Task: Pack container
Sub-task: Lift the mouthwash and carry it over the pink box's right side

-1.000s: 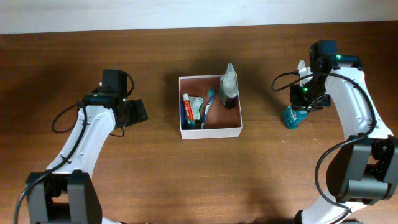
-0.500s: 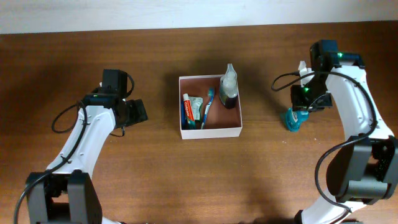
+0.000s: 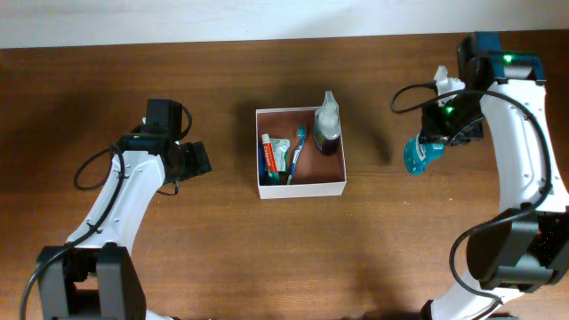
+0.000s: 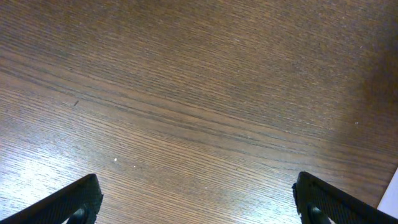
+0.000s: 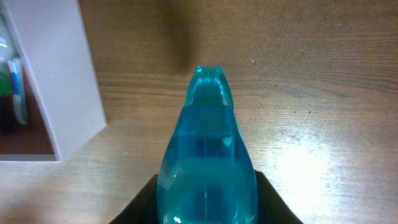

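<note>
Right pincer (image 3: 432, 142) has raised its blue bottle (image 3: 417, 156) above the table (image 3: 391, 258).

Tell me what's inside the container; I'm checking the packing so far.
Inside the container: a toothpaste tube, a blue toothbrush and a clear bottle with a dark base. Anything beneath them is covered.

Table (image 3: 222, 258): dark brown wood, fine grain, filling nearly all of the overhead view.
Far edge: pale strip (image 3: 222, 22) along the top; wall or floor, cannot tell.
Light: soft glare patch (image 4: 37, 180) on the wood, lower left of left wrist view.
</note>
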